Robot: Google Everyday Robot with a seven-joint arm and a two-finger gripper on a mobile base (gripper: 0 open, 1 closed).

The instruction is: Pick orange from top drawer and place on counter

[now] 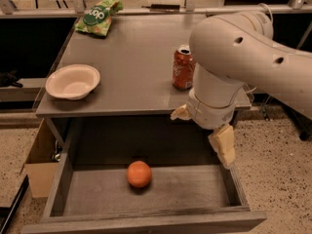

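The orange (139,173) is being kept loose on the floor of the pulled-out drawer (57,185), under the desk (136,65) meant to receive it, while the claw (201,139), spread and empty, is being held above the drawer's right side, seemingly readied for a reach.

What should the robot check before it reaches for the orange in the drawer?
1. Drawer pulled open: ok.
2. Orange uncovered on the drawer floor: ok.
3. Gripper over the orange: not ok; it hangs near the drawer's right wall.
4. Bare room on the counter between bowl and soda can: ok.
5. Arm apart from the soda can: cannot tell; they look very close.
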